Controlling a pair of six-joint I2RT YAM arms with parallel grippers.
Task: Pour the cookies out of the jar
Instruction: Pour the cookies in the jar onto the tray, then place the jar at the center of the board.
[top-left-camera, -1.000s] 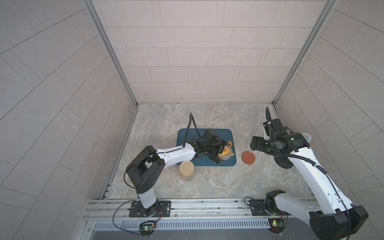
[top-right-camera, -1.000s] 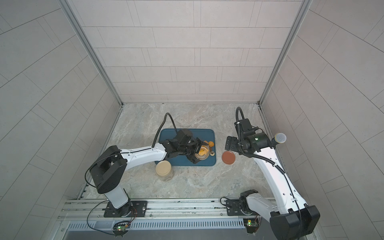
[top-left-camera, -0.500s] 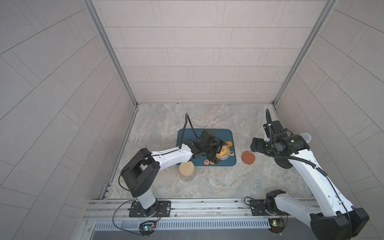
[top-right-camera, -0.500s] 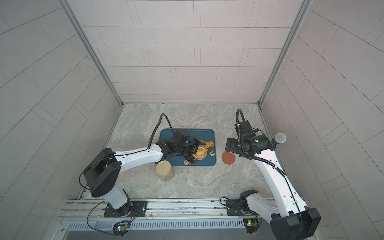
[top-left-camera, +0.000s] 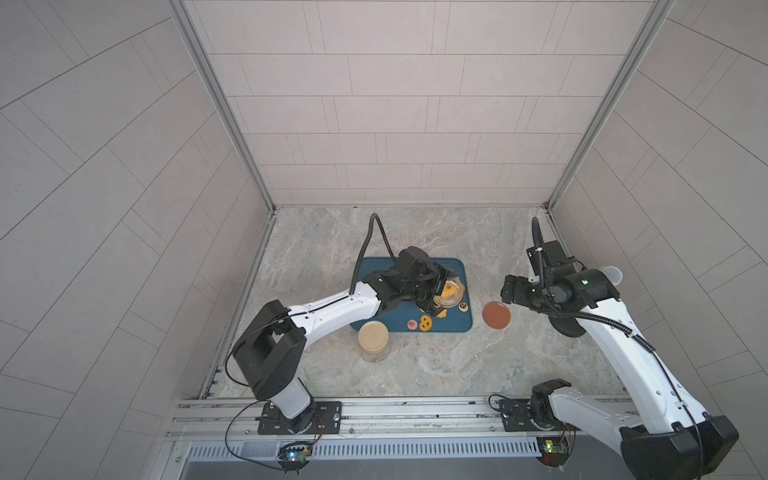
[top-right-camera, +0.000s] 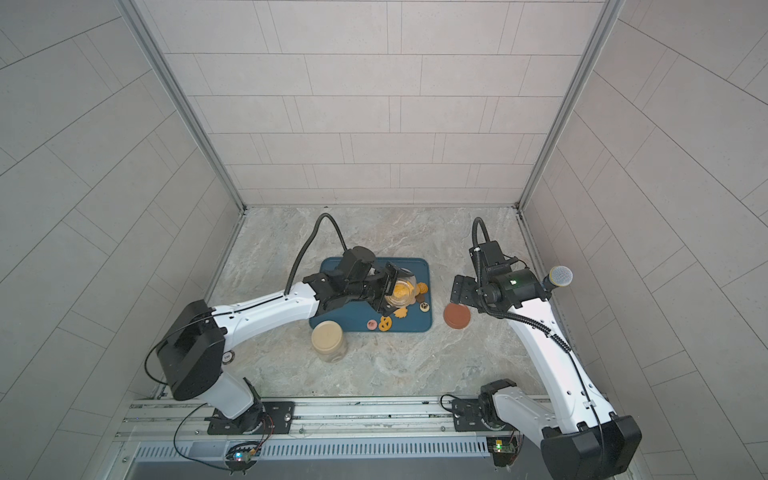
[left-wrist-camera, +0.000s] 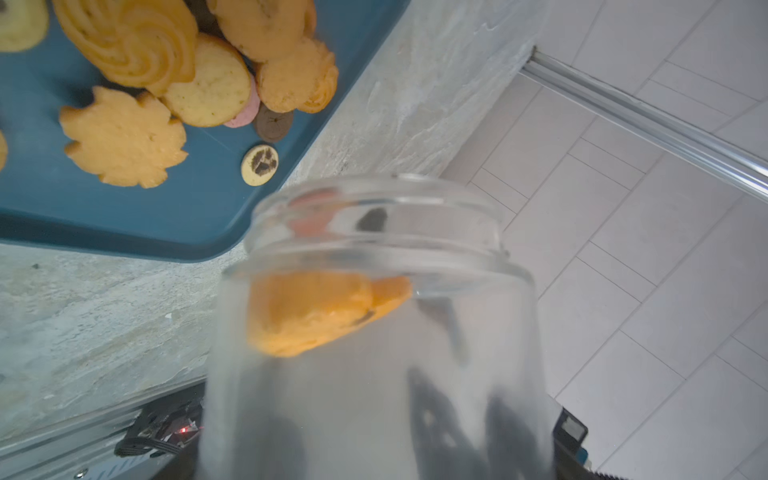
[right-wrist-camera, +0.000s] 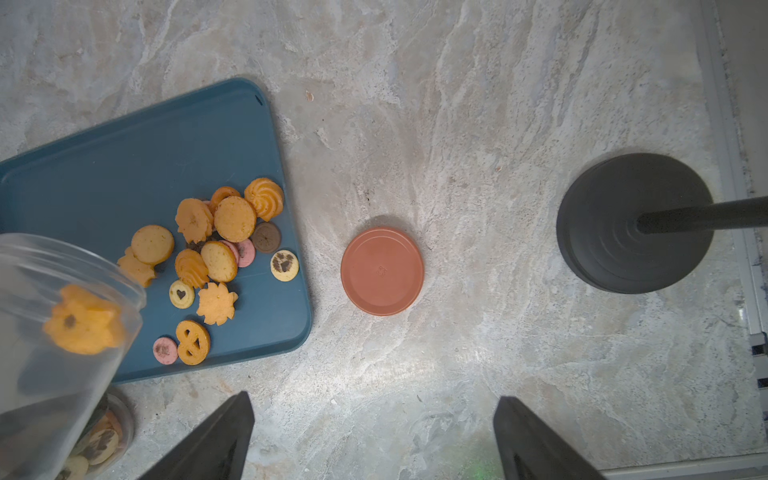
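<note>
My left gripper (top-left-camera: 435, 293) (top-right-camera: 386, 291) is shut on a clear glass jar (top-left-camera: 451, 291) (top-right-camera: 401, 291) (left-wrist-camera: 374, 332) (right-wrist-camera: 54, 332). The jar is tipped on its side above the blue tray (top-left-camera: 453, 322) (top-right-camera: 411, 324) (right-wrist-camera: 124, 166) (left-wrist-camera: 124, 216), its mouth over the tray's near right corner. Several cookies (right-wrist-camera: 220, 249) (left-wrist-camera: 137, 75) (top-left-camera: 424, 323) (top-right-camera: 401, 312) lie heaped and scattered on the tray. One orange flower-shaped cookie (left-wrist-camera: 316, 311) (right-wrist-camera: 83, 320) sits inside the jar near its mouth. My right gripper (right-wrist-camera: 374, 397) (top-left-camera: 509, 291) (top-right-camera: 457, 291) hangs open and empty over bare table right of the tray.
A red-brown lid (top-left-camera: 496, 316) (top-right-camera: 457, 316) (right-wrist-camera: 382, 271) lies flat just right of the tray. A second jar with a beige lid (top-left-camera: 374, 338) (top-right-camera: 328, 338) stands at the tray's front left corner. A black round stand base (right-wrist-camera: 631, 224) (top-left-camera: 567, 328) sits by the right wall.
More cookies have spilled from the jar onto the tray, a pink one and a pretzel-shaped one now near its front edge. The left wrist has shifted slightly. The right arm has barely moved.
</note>
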